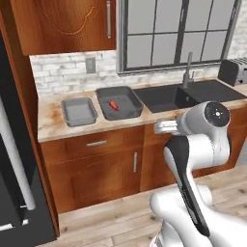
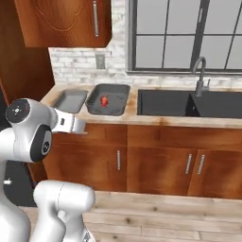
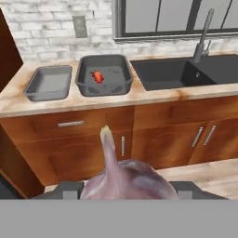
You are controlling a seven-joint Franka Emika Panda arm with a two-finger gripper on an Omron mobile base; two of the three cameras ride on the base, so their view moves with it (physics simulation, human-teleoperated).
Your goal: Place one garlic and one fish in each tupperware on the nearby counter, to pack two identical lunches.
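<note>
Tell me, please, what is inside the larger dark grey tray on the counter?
Inside the larger tray lies one red-orange fish, near its middle. No garlic shows in it. Its near wall hides a thin strip of the floor.

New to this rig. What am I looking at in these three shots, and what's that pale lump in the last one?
It's a white robot arm on a driving base, in a rendered kitchen. Two pictures come from cameras on the base, behind the arm to its left and right. The third looks along the hand itself. The pale lump is a garlic bulb sitting between the gripper fingers, so close to the lens that it looks huge. On the counter sit two grey trays: the smaller tray holds nothing, the larger tray holds a red fish. To the right are a black sink with a faucet.
</note>
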